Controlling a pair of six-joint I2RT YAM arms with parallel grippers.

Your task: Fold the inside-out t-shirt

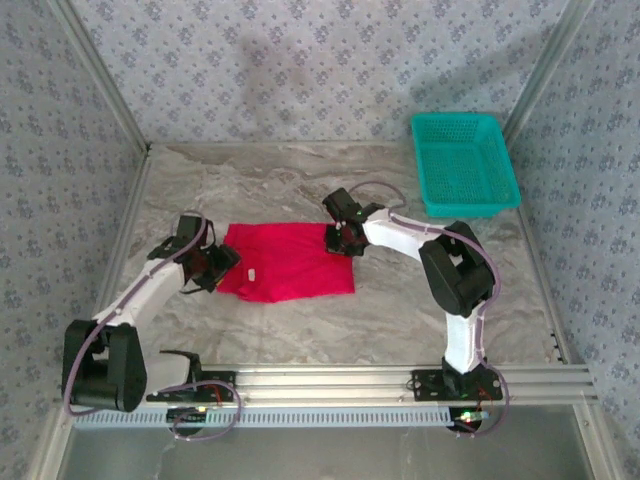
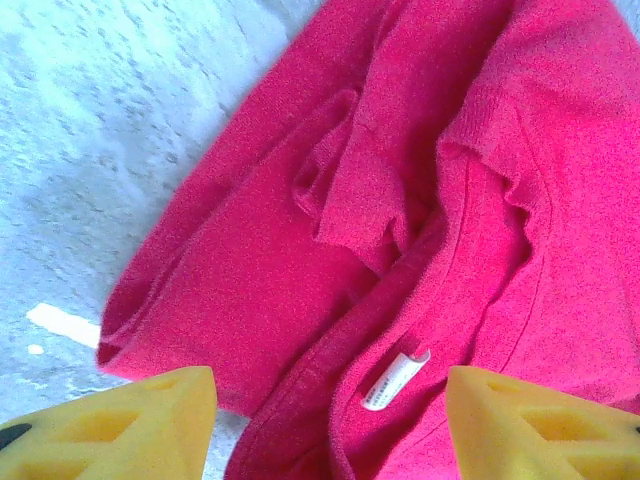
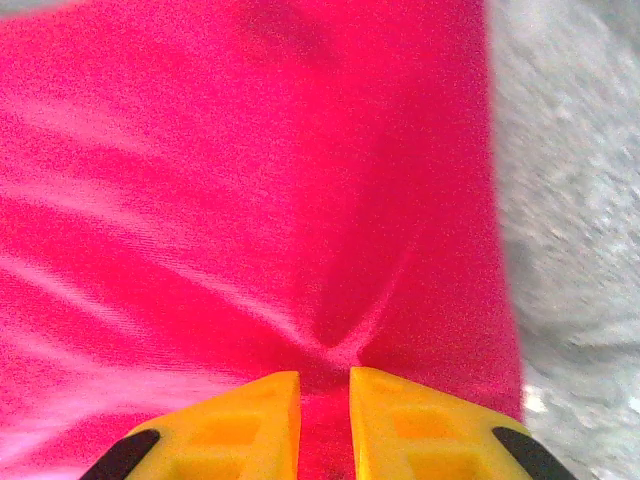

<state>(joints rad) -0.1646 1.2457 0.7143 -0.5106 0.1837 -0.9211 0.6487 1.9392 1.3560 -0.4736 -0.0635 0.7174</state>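
The inside-out t-shirt lies folded into a red rectangle at the middle of the marble table. My left gripper hovers at its left edge. In the left wrist view this gripper is open, its yellow fingertips straddling the collar and a white label on the t-shirt without touching. My right gripper sits at the shirt's far right corner. In the right wrist view its jaws stand close together with a small gap between them, not yet closed on the t-shirt, creases running toward them.
A teal mesh basket stands at the back right of the table, apart from the shirt. Patterned walls and metal frame posts close in the table on three sides. Bare marble lies in front of and behind the shirt.
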